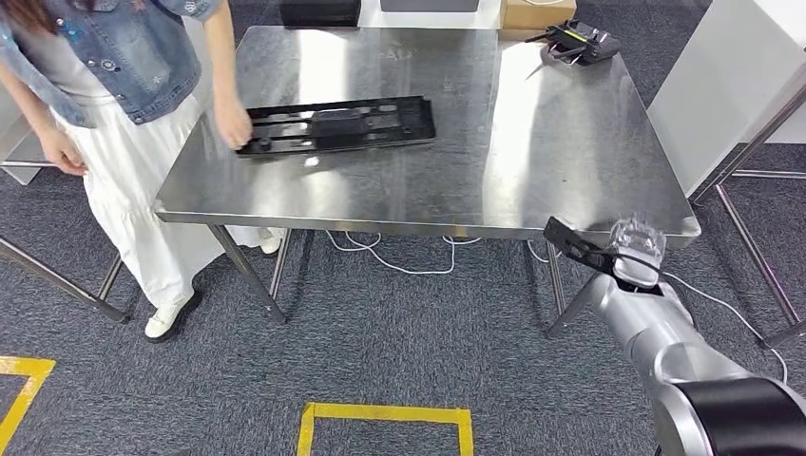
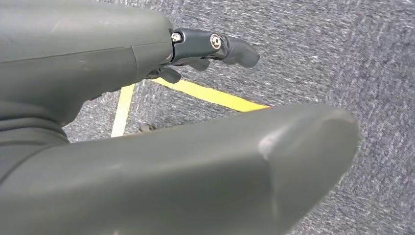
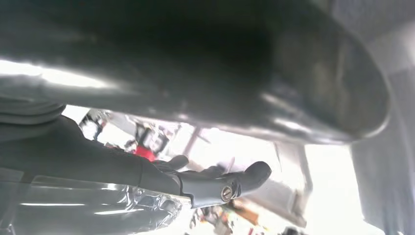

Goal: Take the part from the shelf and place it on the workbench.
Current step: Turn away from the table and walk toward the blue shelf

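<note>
The long black part (image 1: 337, 124) lies flat on the steel workbench (image 1: 532, 161), toward its left side. A person's hand (image 1: 232, 123) touches the part's left end. My right hand (image 1: 623, 255) hovers just off the workbench's front right corner, well apart from the part. In the right wrist view my right hand (image 3: 147, 171) has its dark fingers (image 3: 230, 183) stretched out with nothing between them and the thumb. My left hand (image 2: 88, 68) hangs over the grey carpet, its fingers (image 2: 215, 46) apart and holding nothing.
A person (image 1: 124, 85) in a denim jacket stands at the workbench's left edge. A black device (image 1: 580, 43) sits at the back right corner, with a cardboard box (image 1: 537, 11) behind it. White cables (image 1: 399, 261) trail under the bench. Yellow tape (image 1: 385, 418) marks the floor.
</note>
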You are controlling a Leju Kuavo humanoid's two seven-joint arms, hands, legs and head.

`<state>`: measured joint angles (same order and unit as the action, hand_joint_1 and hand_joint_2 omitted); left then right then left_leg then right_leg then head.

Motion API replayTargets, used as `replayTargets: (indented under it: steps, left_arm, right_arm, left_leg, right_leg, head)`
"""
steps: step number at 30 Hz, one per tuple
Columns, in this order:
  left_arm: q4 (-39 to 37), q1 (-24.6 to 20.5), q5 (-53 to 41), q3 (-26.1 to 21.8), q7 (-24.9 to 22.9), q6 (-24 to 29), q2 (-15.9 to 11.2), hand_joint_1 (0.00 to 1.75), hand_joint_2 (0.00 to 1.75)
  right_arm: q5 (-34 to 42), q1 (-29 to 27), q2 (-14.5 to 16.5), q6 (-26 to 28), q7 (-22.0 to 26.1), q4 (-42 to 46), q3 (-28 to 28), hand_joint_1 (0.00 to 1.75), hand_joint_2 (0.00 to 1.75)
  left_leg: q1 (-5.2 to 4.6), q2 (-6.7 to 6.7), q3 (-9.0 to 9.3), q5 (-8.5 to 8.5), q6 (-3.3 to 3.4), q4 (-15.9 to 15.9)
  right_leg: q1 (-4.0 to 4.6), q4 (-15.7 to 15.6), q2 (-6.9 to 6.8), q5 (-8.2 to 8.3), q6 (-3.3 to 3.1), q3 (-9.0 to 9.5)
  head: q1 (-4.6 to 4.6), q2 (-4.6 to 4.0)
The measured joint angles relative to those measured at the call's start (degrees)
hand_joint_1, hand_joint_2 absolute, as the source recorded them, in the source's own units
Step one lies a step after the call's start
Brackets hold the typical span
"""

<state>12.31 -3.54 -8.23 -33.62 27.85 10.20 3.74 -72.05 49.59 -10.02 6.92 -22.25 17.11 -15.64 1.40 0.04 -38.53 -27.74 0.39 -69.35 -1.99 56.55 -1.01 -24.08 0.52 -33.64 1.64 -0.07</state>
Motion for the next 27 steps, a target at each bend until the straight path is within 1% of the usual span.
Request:
replayTargets:
  steps: [1, 2, 3, 4, 5, 6, 7, 8, 9, 10, 11, 12, 13, 14, 15, 16, 17, 18, 19, 20, 21, 22, 23, 24, 25, 26, 27]
  left_arm:
    - [0.00, -0.05, -0.18, 0.00, -0.03, 0.01, 0.01, 0.00, 0.00]
    - [0.00, -0.13, -0.39, -0.01, -0.07, 0.02, 0.05, 0.00, 0.00]
    - [-0.01, -0.20, -0.56, -0.02, -0.10, 0.04, 0.09, 0.00, 0.00]
    - [-0.01, -0.25, -0.74, -0.04, -0.13, 0.07, 0.14, 0.00, 0.00]
    - [-0.01, -0.29, -0.96, -0.05, -0.14, 0.08, 0.19, 0.00, 0.00]
    - [-0.01, -0.31, -1.11, -0.07, -0.14, 0.09, 0.19, 0.00, 0.00]
    - [-0.01, -0.40, -1.28, -0.08, -0.13, 0.09, 0.22, 0.00, 0.00]
    - [-0.01, -0.50, -1.45, -0.09, -0.10, 0.08, 0.28, 0.00, 0.00]
    - [-0.01, -0.62, -1.57, -0.10, -0.04, 0.07, 0.33, 0.00, 0.00]
    - [-0.01, -0.74, -1.68, -0.14, 0.03, 0.07, 0.38, 0.00, 0.00]
    - [-0.01, -0.79, -1.76, -0.20, 0.14, 0.07, 0.40, 0.00, 0.00]
    - [0.00, -0.83, -1.83, -0.29, 0.26, 0.07, 0.39, 0.00, 0.00]
    - [0.00, -0.83, -1.89, -0.43, 0.35, 0.08, 0.39, 0.00, 0.00]
    - [0.00, -0.82, -1.96, -0.60, 0.43, 0.08, 0.39, 0.00, 0.00]
    - [0.00, -0.83, -2.09, -0.75, 0.47, 0.09, 0.39, 0.00, 0.00]
    - [0.00, -0.85, -2.27, -0.86, 0.54, 0.09, 0.39, 0.00, 0.00]
    - [0.01, -0.90, -2.51, -0.95, 0.65, 0.09, 0.41, 0.00, 0.00]
    - [0.01, -0.98, -2.80, -0.97, 0.80, 0.09, 0.45, 0.00, 0.00]
    - [0.02, -1.05, -3.09, -0.98, 0.96, 0.10, 0.50, 0.00, 0.00]
    - [0.02, -1.11, -3.38, -0.99, 1.08, 0.13, 0.56, 0.00, 0.00]
    - [0.02, -1.12, -3.60, -1.01, 1.13, 0.17, 0.61, 0.00, 0.00]
    - [0.01, -1.10, -3.80, -1.03, 1.14, 0.27, 0.61, 0.00, 0.00]
    - [0.00, -1.08, -4.01, -1.04, 1.10, 0.38, 0.66, 0.00, 0.00]
    - [-0.01, -1.05, -4.16, -1.05, 1.04, 0.48, 0.73, 0.00, 0.00]
    - [-0.01, -1.08, -4.33, -1.05, 0.98, 0.59, 0.80, 0.00, 0.00]
    - [-0.01, -1.19, -4.55, -1.05, 0.86, 0.67, 0.88, 0.00, 0.00]
    - [-0.01, -1.36, -4.73, -1.05, 0.73, 0.74, 0.92, 0.00, 0.00]
  right_arm:
    - [0.51, -1.21, -0.07, 0.88, -0.11, -0.05, 0.63, 0.00, 0.00]
    - [1.15, -2.46, -0.14, 1.73, -0.10, -0.09, 1.38, 0.00, 0.00]
    - [1.79, -3.78, -0.16, 2.53, 0.02, -0.11, 2.19, 0.00, 0.00]
    - [2.44, -5.12, -0.16, 3.26, 0.27, -0.15, 3.08, 0.00, 0.44]
    - [3.35, -6.73, -0.11, 3.70, 0.79, -0.23, 4.06, 0.00, 0.87]
    - [4.27, -8.29, -0.02, 3.81, 1.46, -0.33, 4.99, 0.00, 1.31]
    - [5.27, -9.89, 0.06, 3.72, 2.27, -0.49, 6.05, 0.00, 1.75]
    - [6.21, -11.36, 0.11, 3.53, 3.06, -0.64, 7.05, 0.00, 1.75]
    - [6.94, -12.76, 0.17, 3.54, 3.84, -0.80, 8.08, 0.00, 1.75]
    - [7.51, -14.04, 0.21, 3.79, 4.56, -0.94, 9.03, 0.00, 1.75]
    - [8.15, -15.36, 0.31, 4.42, 5.33, -1.04, 9.92, 0.00, 1.75]
    - [8.89, -16.87, 0.45, 5.39, 6.22, -1.14, 10.88, 0.00, 1.75]
    - [9.58, -18.28, 0.63, 6.56, 7.01, -1.24, 11.79, 0.00, 1.75]
    - [10.34, -19.74, 0.94, 7.83, 7.73, -1.38, 12.86, 0.00, 1.31]
    - [11.02, -20.98, 1.28, 8.87, 8.25, -1.52, 13.84, 0.00, 0.87]
    - [11.76, -22.09, 1.67, 9.55, 8.65, -1.65, 14.85, 0.00, 0.44]
    - [12.55, -23.16, 2.07, 9.85, 9.07, -1.76, 15.89, 0.00, 0.00]
    - [13.20, -24.29, 2.47, 9.87, 9.58, -1.82, 16.88, 0.00, 0.00]
    - [13.66, -25.63, 2.97, 9.82, 10.17, -1.90, 17.96, 0.00, 0.44]
    - [13.87, -27.08, 3.44, 9.75, 10.71, -2.01, 19.01, 0.00, 0.87]
    - [13.92, -28.64, 4.00, 9.67, 11.12, -2.16, 19.99, 0.00, 1.31]
    - [13.96, -30.09, 4.66, 9.57, 11.36, -2.40, 20.92, 0.00, 1.75]
    - [14.05, -31.36, 5.18, 9.39, 11.45, -2.62, 21.78, 0.00, 1.75]
    - [14.19, -32.53, 5.75, 9.18, 11.45, -2.81, 22.61, 0.00, 1.75]
    - [14.30, -33.58, 6.34, 8.89, 11.42, -2.98, 23.39, 0.00, 1.75]
    - [14.36, -34.66, 6.85, 8.38, 11.38, -3.10, 24.07, 0.00, 1.75]
    - [14.33, -35.67, 7.37, 7.82, 11.36, -3.23, 24.58, 0.00, 1.75]
  left_leg:
    - [0.10, -0.04, 2.96, 0.71, -0.08, 4.26]
    - [0.00, -0.19, 5.30, 1.16, -0.12, 7.76]
    - [-0.18, -0.38, 6.73, 1.32, -0.04, 10.01]
    - [-0.45, -0.55, 7.10, 1.09, 0.04, 10.79]
    - [-0.76, -0.69, 7.00, 1.32, 0.31, 10.80]
    - [-0.97, -0.72, 6.78, 1.65, 0.77, 10.94]
    - [-1.07, -0.64, 6.57, 2.22, 1.33, 11.38]
    - [-1.14, -0.58, 6.28, 2.89, 1.98, 11.82]
    - [-1.22, -0.52, 5.76, 3.72, 2.71, 12.24]
    - [-1.33, -0.49, 5.11, 4.49, 3.25, 12.50]
    - [-1.57, -0.53, 4.21, 5.16, 3.62, 12.50]
    - [-1.86, -0.55, 3.18, 5.94, 3.89, 12.49]
    - [-2.13, -0.59, 2.19, 6.70, 3.98, 12.48]
    - [-2.40, -0.61, 1.08, 7.56, 4.03, 12.46]
    - [-2.64, -0.63, 0.04, 8.39, 3.99, 12.45]
    - [-2.83, -0.66, -1.00, 9.24, 3.92, 12.43]
    - [-3.00, -0.67, -1.93, 10.07, 3.77, 12.36]
    - [-3.11, -0.67, -2.60, 10.82, 3.55, 12.30]
    - [-3.13, -0.68, -2.93, 11.55, 3.32, 12.37]
    - [-2.98, -0.69, -3.00, 12.20, 3.05, 12.56]
    - [-2.77, -0.73, -2.97, 12.90, 2.68, 12.91]
    - [-2.43, -0.81, -3.06, 13.31, 2.33, 13.17]
    - [-2.13, -0.86, -3.43, 12.47, 1.91, 12.87]
    - [-1.91, -0.86, -3.97, 10.23, 1.39, 11.65]
    - [-1.62, -0.79, -4.59, 6.73, 0.90, 9.21]
    - [-1.35, -0.66, -5.16, 2.69, 0.33, 5.57]
    - [-1.01, -0.54, -5.56, -0.35, -0.21, 1.58]
  right_leg:
    - [-0.11, 0.20, 0.00, 0.13, 0.21, -0.26]
    - [-0.17, 0.29, 0.00, 0.36, 0.56, -0.48]
    - [-0.20, 0.28, -0.02, 0.61, 0.95, -0.59]
    - [-0.19, 0.20, -0.05, 0.89, 1.37, -0.63]
    - [-0.20, 0.02, -0.07, 1.26, 1.92, -0.65]
    - [-0.18, -0.20, -0.10, 1.60, 2.44, -0.66]
    - [-0.18, -0.10, -0.07, 1.47, 2.77, -0.86]
    - [-0.14, 0.32, 0.00, 0.88, 2.89, -1.39]
    - [-0.08, 2.06, 0.14, -0.87, 2.56, -2.32]
    - [-0.05, 4.76, 0.28, -3.24, 2.00, -3.47]
    - [0.00, 8.63, 0.44, -5.81, 1.53, -4.86]
    - [0.03, 12.89, 0.55, -7.98, 1.30, -5.97]
    - [0.10, 15.98, 0.63, -8.85, 1.45, -6.45]
    - [0.22, 17.73, 0.69, -8.64, 1.85, -6.14]
    - [0.39, 17.21, 0.71, -7.43, 2.28, -4.74]
    - [0.55, 14.71, 0.72, -6.19, 2.48, -2.26]
    - [0.77, 10.53, 0.73, -5.95, 2.25, 1.21]
    - [1.17, 5.96, 0.72, -6.50, 1.71, 4.37]
    - [1.49, 2.13, 0.72, -7.21, 1.16, 6.71]
    - [1.89, -0.41, 0.72, -7.88, 0.59, 8.02]
    - [2.13, -1.36, 0.69, -7.63, 0.09, 7.94]
    - [1.92, -1.47, 0.56, -6.87, -0.39, 7.50]
    - [1.75, -1.52, 0.43, -6.12, -1.09, 6.96]
    - [1.48, -1.61, 0.29, -5.22, -1.72, 6.23]
    - [1.26, -1.64, 0.17, -4.31, -2.13, 5.53]
    - [1.25, -1.62, 0.15, -3.45, -2.36, 4.75]
    - [1.20, -1.57, 0.08, -2.66, -2.32, 3.98]
  head:
    - [0.00, 0.00]
    - [0.01, 0.00]
    - [-0.02, 0.00]
    - [-0.01, 0.00]
    - [-0.03, 0.00]
    - [-0.04, 0.00]
    - [-0.08, 0.00]
    - [-0.12, 0.00]
    - [-0.19, 0.00]
    - [-0.27, 0.00]
    - [-0.30, 0.00]
    - [-0.38, 0.00]
    - [-0.40, 0.00]
    - [-0.42, 0.00]
    - [-0.44, 0.00]
    - [-0.42, 0.00]
    - [-0.42, 0.00]
    - [-0.31, 0.00]
    - [-0.16, -0.01]
    - [0.00, -0.01]
    - [0.11, -0.01]
    - [0.04, -0.01]
    - [-0.08, -0.01]
    - [-0.13, -0.01]
    - [-0.15, -0.01]
    - [-0.06, -0.01]
    - [0.00, -0.01]
